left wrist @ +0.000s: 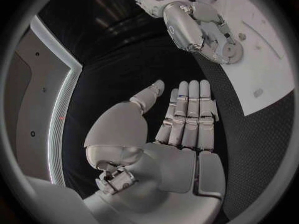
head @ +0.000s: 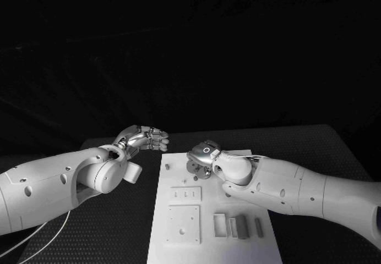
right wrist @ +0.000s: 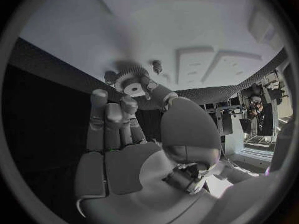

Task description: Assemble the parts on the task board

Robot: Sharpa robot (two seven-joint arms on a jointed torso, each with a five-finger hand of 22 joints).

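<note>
The right hand (head: 205, 155) is reaching over the far end of the task board (head: 179, 164), just above the centre of the head view, and its fingertips (right wrist: 128, 103) are holding a small toothed gear (right wrist: 131, 82) a little above the board's surface; the wrist view shows the thumb and a finger pinching it from both sides. Two small pegs (right wrist: 157, 65) are standing near the gear. The left hand (head: 147, 138) is hovering over the black table (head: 301, 144) just left of the board, fingers (left wrist: 189, 104) stretched straight and side by side, thumb apart, holding nothing and touching nothing.

Lower on the board, two raised white plates are lying one below the other: a small one (head: 186, 195) and a larger one (head: 183, 224). To their right, in the lower middle of the frame, four pale and grey parts (head: 238, 225) are standing in a row
</note>
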